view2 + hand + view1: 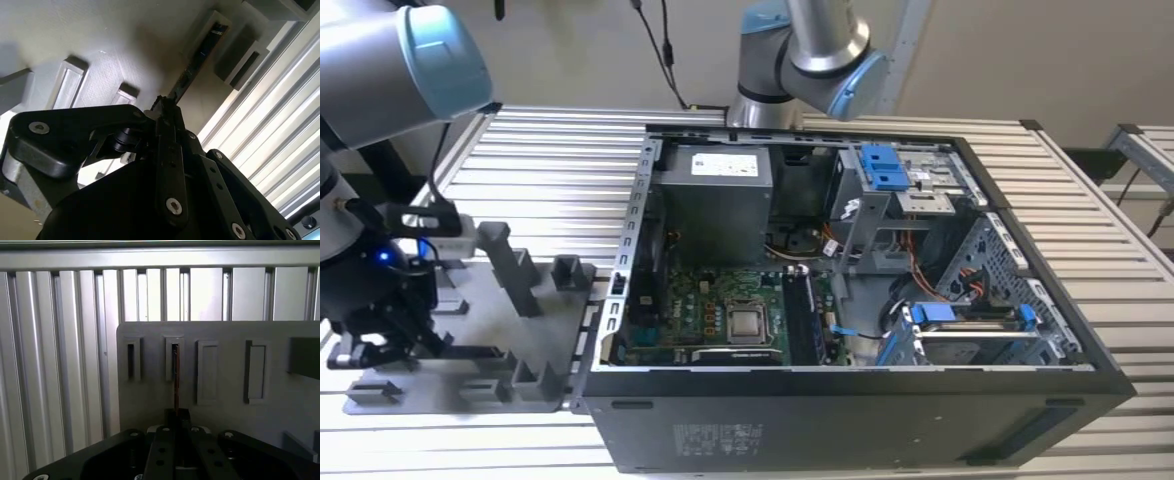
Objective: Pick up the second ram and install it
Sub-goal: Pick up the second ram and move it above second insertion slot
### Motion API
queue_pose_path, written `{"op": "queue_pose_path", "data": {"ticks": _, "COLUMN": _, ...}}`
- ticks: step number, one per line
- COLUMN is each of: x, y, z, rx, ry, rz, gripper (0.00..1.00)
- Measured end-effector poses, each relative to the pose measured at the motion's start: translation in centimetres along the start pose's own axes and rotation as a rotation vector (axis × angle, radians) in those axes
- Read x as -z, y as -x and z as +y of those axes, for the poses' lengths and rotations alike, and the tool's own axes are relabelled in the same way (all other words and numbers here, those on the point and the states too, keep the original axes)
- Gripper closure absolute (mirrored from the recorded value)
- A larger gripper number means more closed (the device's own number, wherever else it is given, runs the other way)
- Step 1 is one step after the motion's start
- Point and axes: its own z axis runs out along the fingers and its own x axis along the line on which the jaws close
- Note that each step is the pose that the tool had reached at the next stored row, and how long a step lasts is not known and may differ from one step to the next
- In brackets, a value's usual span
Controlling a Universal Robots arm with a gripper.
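Open computer case [854, 420], fixture plate [150, 400] beside it, gripper [176, 415] clamped on the second ram [176, 382].
The slatted metal table [560, 150] carries the case, which lies with its motherboard [720, 310] facing up. The grey fixture plate sits just beside the case on the exterior view's left. The gripper is positioned low over the plate, jaws pinched together on the near end of the second ram. In both wrist views the ram [195, 65] appears as a thin dark stick seen edge-on. It runs from the jaw tips to a narrow slot [169, 360] on the plate, where its far end sits.
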Motion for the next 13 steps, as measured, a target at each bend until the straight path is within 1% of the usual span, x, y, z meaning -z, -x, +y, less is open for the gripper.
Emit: {"op": "queue_pose_path", "data": {"ticks": 13, "x": 1.22, "y": 0.01, "z": -0.04, "rx": 0.0, "ry": -0.0002, "rz": -0.0001, "gripper": 0.86}}
